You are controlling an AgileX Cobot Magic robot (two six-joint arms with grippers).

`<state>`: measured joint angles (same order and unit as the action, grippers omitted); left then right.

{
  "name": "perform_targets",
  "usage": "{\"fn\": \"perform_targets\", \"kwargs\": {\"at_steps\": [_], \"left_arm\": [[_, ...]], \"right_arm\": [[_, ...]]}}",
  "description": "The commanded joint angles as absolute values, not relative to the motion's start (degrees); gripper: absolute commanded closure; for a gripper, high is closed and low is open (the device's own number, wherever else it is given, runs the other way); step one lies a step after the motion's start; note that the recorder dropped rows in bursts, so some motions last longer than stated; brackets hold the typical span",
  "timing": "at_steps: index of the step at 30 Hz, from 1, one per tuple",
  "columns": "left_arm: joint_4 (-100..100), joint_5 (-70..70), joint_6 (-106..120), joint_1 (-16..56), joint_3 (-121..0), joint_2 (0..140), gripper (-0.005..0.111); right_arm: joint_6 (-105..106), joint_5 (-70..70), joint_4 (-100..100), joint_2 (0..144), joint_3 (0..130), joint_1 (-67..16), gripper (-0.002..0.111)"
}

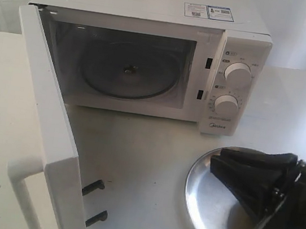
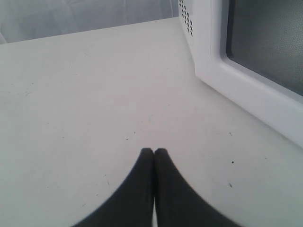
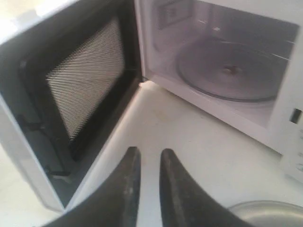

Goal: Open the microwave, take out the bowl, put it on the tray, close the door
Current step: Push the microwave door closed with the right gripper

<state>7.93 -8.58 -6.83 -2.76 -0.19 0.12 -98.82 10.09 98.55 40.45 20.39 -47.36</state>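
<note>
Exterior view: door (image 1: 42,110) stands wide; left hand (image 2: 154,150) closed, right hand (image 3: 150,151) slightly parted, empty.

The white table (image 1: 146,165) carries the microwave (image 1: 149,57); the tray (image 1: 205,190).

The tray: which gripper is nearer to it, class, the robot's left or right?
Right. The right gripper hangs over the tray. The left gripper sits over the table beside the open door, on its outer face, with no tray in its view.
</note>
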Motion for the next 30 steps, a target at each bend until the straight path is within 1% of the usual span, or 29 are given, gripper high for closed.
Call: {"fn": "perform_targets", "kwargs": {"at_steps": [1,2,3,5,7,10,12,16,20,27,30], "left_arm": [[7.7,-8.5,-7.2,-2.7,0.0,0.0,0.107],[7.7,-8.5,-7.2,-2.7,0.0,0.0,0.107],[7.7,-8.5,-7.2,-2.7,0.0,0.0,0.107],[7.7,-8.5,-7.2,-2.7,0.0,0.0,0.107],[7.7,-8.5,-7.2,-2.7,0.0,0.0,0.107],[7.7,-8.5,-7.2,-2.7,0.0,0.0,0.107],[7.7,-8.5,-7.2,-2.7,0.0,0.0,0.107],[7.7,-8.5,-7.2,-2.7,0.0,0.0,0.107],[7.7,-8.5,-7.2,-2.7,0.0,0.0,0.107],[7.7,-8.5,-7.2,-2.7,0.0,0.0,0.107],[7.7,-8.5,-7.2,-2.7,0.0,0.0,0.107]], "right_arm": [[-80.7,23.8,83.7,42.1,20.9,-47.5,0.108],[-75.9,28.5,79.1,43.3,20.9,-47.5,0.108],[-65.1,37.8,70.7,45.9,20.9,-47.5,0.108],[-56.6,45.2,59.2,50.9,21.7,-47.5,0.108],[-54.1,44.5,56.9,56.6,25.0,-47.5,0.108],[-54.2,51.9,57.7,65.6,32.0,-47.6,0.108],[-54.2,54.5,58.8,70.5,36.0,-49.8,0.108],[-53.9,54.0,63.2,76.8,41.3,-55.8,0.108],[-54.2,51.6,67.7,78.4,44.4,-60.8,0.108],[-52.8,36.8,68.8,78.7,47.1,-70.2,0.108],[-52.4,26.6,69.1,78.7,49.1,-73.4,0.108]]}}
